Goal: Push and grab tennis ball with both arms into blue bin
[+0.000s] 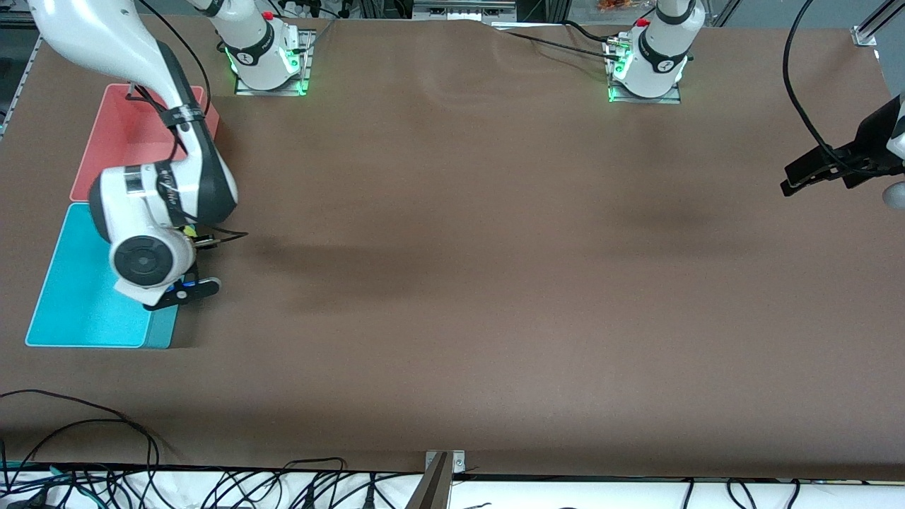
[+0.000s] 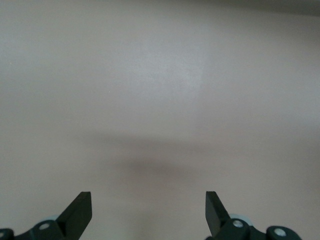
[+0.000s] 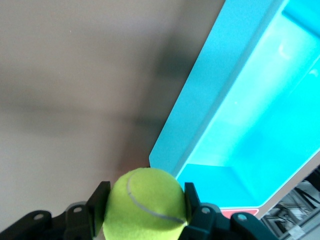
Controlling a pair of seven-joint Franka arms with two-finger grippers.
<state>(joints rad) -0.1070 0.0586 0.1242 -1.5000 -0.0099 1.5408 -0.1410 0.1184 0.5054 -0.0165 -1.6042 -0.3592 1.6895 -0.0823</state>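
My right gripper point(image 3: 145, 194) is shut on the yellow-green tennis ball point(image 3: 145, 205) and holds it in the air by the blue bin's point(image 3: 260, 125) rim, at the side facing the table's middle. In the front view only a sliver of the ball point(image 1: 189, 231) shows under the right wrist, beside the blue bin point(image 1: 78, 297). The bin's inside looks bare. My left gripper point(image 1: 790, 178) waits open and empty above the table at the left arm's end; its wrist view shows the gripper point(image 2: 146, 202) over bare brown surface.
A pink bin point(image 1: 117, 134) of the same shape stands against the blue one, farther from the front camera, partly covered by the right arm. Cables lie along the table's front edge point(image 1: 212, 488). The brown table point(image 1: 459, 247) stretches between the arms.
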